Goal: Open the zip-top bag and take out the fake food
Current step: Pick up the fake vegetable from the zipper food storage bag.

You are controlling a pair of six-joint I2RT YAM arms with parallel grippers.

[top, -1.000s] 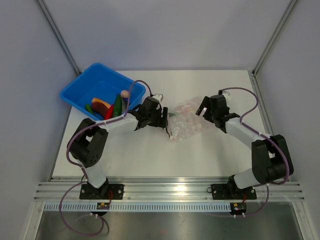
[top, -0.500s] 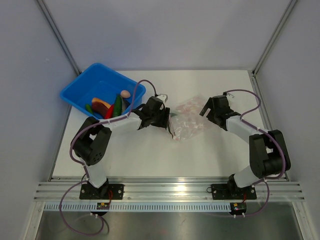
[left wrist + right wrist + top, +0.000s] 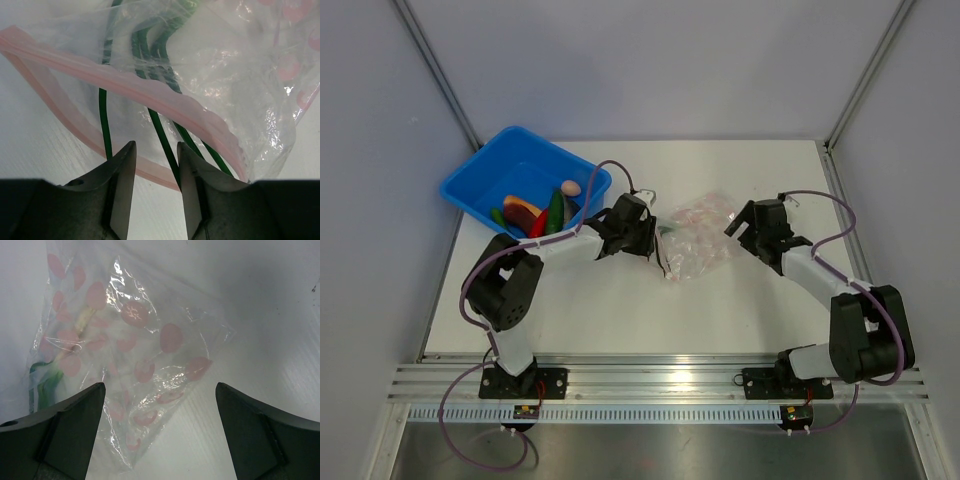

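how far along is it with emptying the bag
Done: several toy foods lie in the blue bin, and the pink strip of the zip-top bag is parted. In hand: the left gripper sits at that mouth, green stems running between its fingers; whether it grips them is unclear. The right gripper is open, off the bag. Left: pulling the green stems out.

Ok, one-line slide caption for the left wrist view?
Left gripper, jaws narrowly apart, at the zip-top bag's open pink-zip mouth, green plastic stems trailing out toward it.
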